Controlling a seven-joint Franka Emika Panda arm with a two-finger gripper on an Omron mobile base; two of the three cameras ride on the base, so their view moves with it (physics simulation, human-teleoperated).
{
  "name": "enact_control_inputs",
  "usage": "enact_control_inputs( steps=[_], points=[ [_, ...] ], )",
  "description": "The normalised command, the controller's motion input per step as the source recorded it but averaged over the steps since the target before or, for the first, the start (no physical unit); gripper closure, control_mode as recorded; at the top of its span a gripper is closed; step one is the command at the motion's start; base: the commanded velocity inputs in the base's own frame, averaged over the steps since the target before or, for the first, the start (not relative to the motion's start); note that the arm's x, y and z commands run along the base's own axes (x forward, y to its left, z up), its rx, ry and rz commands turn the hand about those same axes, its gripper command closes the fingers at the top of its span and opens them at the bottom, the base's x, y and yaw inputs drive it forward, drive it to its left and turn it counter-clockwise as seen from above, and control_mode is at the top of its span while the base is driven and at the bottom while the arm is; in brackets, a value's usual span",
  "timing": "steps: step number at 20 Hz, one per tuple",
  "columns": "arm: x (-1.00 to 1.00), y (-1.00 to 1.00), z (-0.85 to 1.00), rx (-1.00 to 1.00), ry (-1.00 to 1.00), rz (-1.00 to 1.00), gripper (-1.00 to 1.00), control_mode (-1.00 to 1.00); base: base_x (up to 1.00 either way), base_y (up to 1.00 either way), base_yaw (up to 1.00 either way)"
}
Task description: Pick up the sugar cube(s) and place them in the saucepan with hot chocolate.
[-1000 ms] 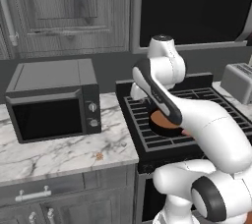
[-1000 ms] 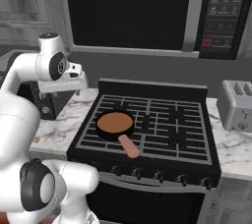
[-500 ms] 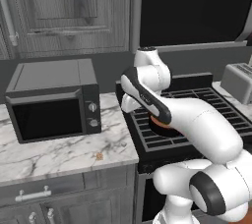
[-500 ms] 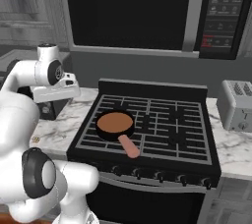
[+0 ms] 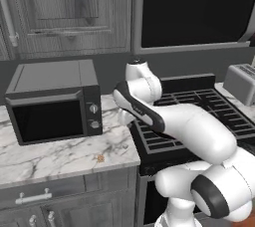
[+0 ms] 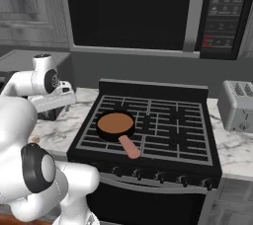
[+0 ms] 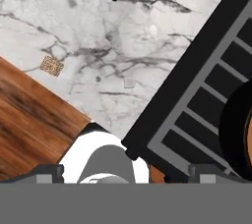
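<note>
The tiny orange-tan speckled sugar cube (image 5: 100,158) lies on the white marble counter (image 5: 60,154), near its front edge, in front of the black microwave oven (image 5: 54,100) and a little to its right. In the hand view the same cube (image 7: 51,65) sits close to the border between the marble and the brown wooden floor (image 7: 29,120).

The shallow round black saucepan with the flat brown hot chocolate inside (image 6: 115,125) stands on the left front part of the black stove grate (image 6: 163,125), and its straight salmon-pink handle (image 6: 128,146) points toward the front of the stove. The cube and the pan are well apart.

The two-finger gripper (image 7: 127,171) hangs above the counter beside the left edge of the stove, with its jaws spread wide and nothing between them. A silver toaster (image 6: 239,105) stands on the counter right of the stove.
</note>
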Motion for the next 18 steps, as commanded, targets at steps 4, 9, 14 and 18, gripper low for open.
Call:
enact_control_inputs(
  steps=[4,9,14,18],
  points=[
    [0.05,0.19,-0.32,0.0,0.0,0.04,-1.0,-1.0,0.0,0.0,0.0],
    [0.07,0.19,-0.37,0.0,0.0,0.06,-1.0,-1.0,0.0,0.0,0.0],
    [0.1,0.06,-0.44,0.0,0.0,0.06,-1.0,-1.0,0.0,0.0,0.0],
    [0.19,0.0,-0.43,0.0,0.0,0.03,-1.0,-1.0,0.0,0.0,0.0]
  ],
)
